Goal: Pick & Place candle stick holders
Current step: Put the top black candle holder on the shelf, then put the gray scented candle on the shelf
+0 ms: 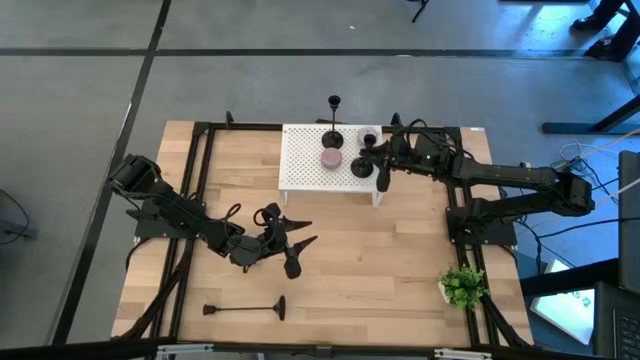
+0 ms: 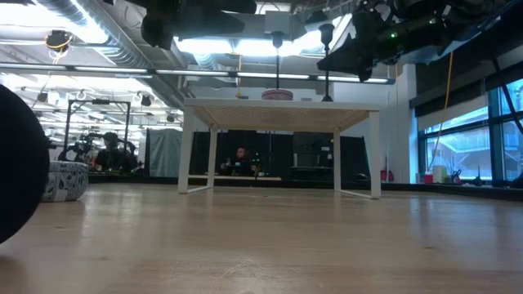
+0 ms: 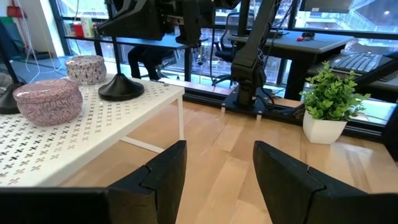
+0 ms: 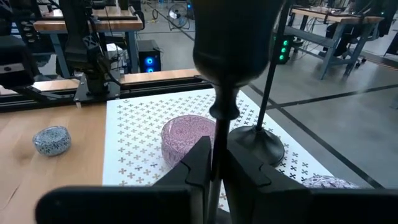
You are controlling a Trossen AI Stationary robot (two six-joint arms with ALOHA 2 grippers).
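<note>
One black candle stick holder [image 1: 333, 120] stands upright by its round base at the far edge of the white perforated shelf [image 1: 300, 170]; it also shows in the right wrist view [image 4: 256, 140]. A second holder [image 2: 326, 65] stands near the shelf's right end, and my right gripper [image 1: 376, 163] is shut on it. A third holder [image 1: 245, 308] lies on its side on the wooden table near the front left. My left gripper [image 1: 305, 233] is open and empty over the table, in front of the shelf [image 3: 217, 149]. My right gripper pinches the holder's thin stem [image 4: 216, 134] between its two fingers, below the cup top [image 4: 236, 37]. The fingers come about level from the table's right side and lie across the stem. The holder stands upright, its round base [image 3: 121, 89] on the shelf.
A pink tin [image 1: 332, 158] and a pale patterned tin [image 1: 370, 137] sit on the shelf. A small blue-grey tin [image 4: 53, 140] sits on the table. A potted green plant [image 1: 462, 285] stands at the front right. Black frame rails run along both table sides.
</note>
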